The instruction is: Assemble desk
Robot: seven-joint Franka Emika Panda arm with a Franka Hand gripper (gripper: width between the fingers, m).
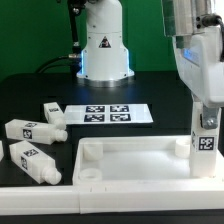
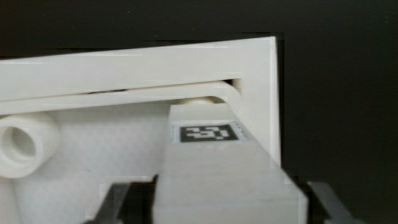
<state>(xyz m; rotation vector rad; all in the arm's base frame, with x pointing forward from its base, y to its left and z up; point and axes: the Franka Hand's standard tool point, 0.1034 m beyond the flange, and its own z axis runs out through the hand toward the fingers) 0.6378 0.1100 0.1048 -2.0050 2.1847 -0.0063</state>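
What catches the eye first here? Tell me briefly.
The jaws grip a tagged leg upright at a corner socket of the white panel, on the exterior view's right. Three loose legs lie on that view's left, beside the marker board.

No readable writing; leg bears patterned tag.

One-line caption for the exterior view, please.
The gripper holds a tagged leg upright at the desk panel's corner; three more legs lie loose near the marker board.

panel: smooth white plastic | leg: same | table: matt black
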